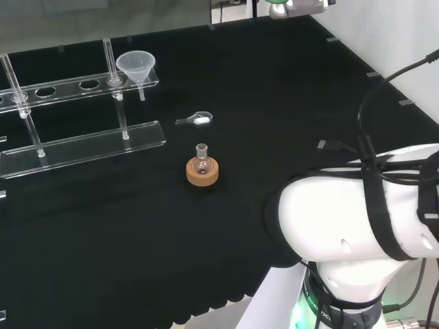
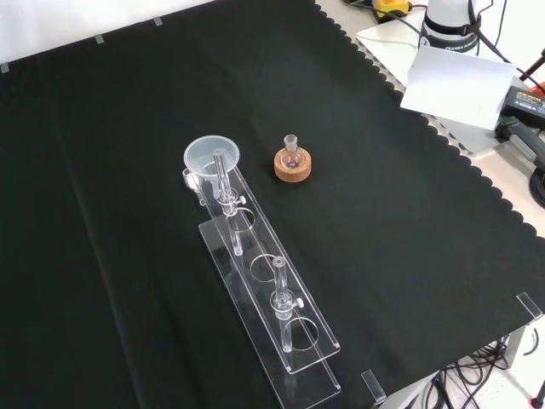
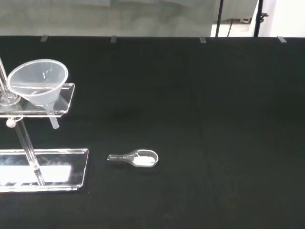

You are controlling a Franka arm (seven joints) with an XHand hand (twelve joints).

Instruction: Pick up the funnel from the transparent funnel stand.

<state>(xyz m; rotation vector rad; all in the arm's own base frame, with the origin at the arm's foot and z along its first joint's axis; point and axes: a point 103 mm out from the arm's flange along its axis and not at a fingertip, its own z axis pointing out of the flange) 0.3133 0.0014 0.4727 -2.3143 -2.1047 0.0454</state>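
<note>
One funnel (image 1: 135, 66) in one clear stand (image 1: 82, 144); one flask (image 1: 202, 160); one scoop (image 1: 195, 119)

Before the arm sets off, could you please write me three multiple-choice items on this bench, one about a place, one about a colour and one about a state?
1. Where does the funnel sit?
A. In the end hole of the transparent funnel stand
B. On the cloth beside the flask
C. On the cork ring

2. What colour is the ring under the small flask?
A. Red
B. Cork brown
C. Blue

3. How does the small flask stand?
A. Lying on its side
B. Upside down
C. Upright, neck up

Answers: 1 A, the wrist view shows its stem hanging through the stand's top shelf; 2 B, the head and front views show a brown ring; 3 C, its neck points upward.
</note>
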